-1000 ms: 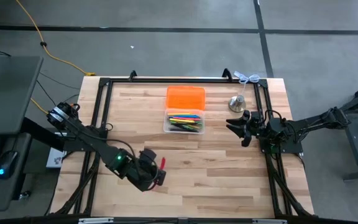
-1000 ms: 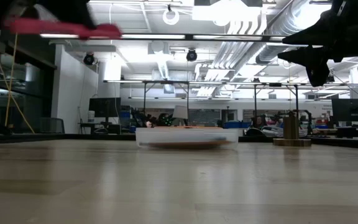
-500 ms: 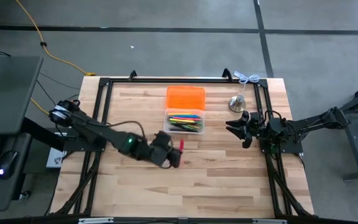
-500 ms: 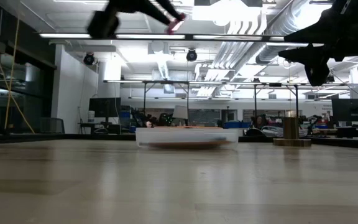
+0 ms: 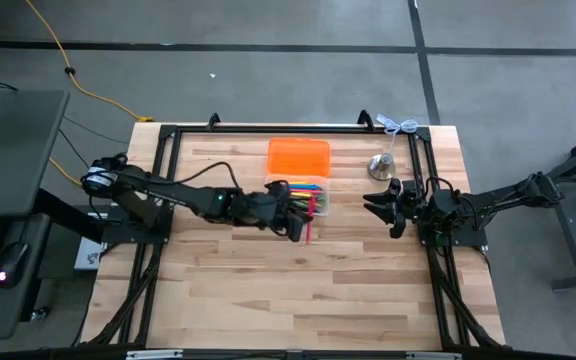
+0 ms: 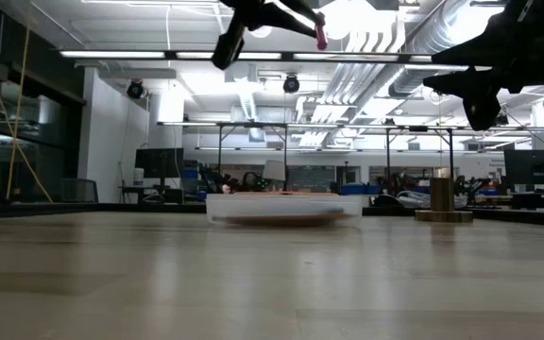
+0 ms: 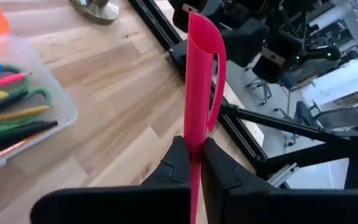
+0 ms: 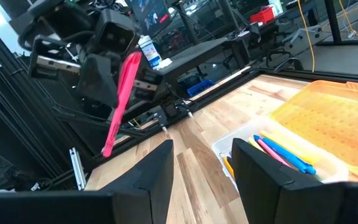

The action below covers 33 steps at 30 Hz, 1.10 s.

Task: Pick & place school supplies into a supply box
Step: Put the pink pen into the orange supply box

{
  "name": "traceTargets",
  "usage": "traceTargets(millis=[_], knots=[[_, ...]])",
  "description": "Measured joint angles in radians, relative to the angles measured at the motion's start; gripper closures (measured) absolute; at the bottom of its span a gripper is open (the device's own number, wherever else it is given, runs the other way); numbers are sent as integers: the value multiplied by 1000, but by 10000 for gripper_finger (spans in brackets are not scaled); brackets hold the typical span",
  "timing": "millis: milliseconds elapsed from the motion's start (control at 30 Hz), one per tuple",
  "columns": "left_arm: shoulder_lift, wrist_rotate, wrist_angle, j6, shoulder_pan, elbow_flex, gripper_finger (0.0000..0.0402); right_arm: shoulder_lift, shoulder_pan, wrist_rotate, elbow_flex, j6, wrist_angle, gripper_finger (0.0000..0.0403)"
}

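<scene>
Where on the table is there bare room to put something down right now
The near half of the table is bare wood, and so is the left strip beside the frame rail. It is crowded at the far middle: the supply box, the orange piece, and the left gripper holding a pink pen there. The bell and right gripper fill the far right.

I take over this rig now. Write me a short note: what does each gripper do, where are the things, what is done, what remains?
Left gripper: shut on the pink pen, held above the table beside the supply box.
Right gripper: open, empty, waiting at the table's right side.
Done: many pens and green-handled scissors lie in the supply box.
Left: put the pink pen into the box. The high view shows no other supplies lying loose.
</scene>
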Motion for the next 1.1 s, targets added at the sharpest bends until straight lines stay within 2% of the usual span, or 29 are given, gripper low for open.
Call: traceTargets(millis=[200,467,1100], knots=[[0,68,42,45,51,0,372,0,0,0,0,0,0,263],[0,132,39,55,104,0,364,0,0,0,0,-1,0,263],[0,136,53,55,106,0,369,0,0,0,0,1,0,263]])
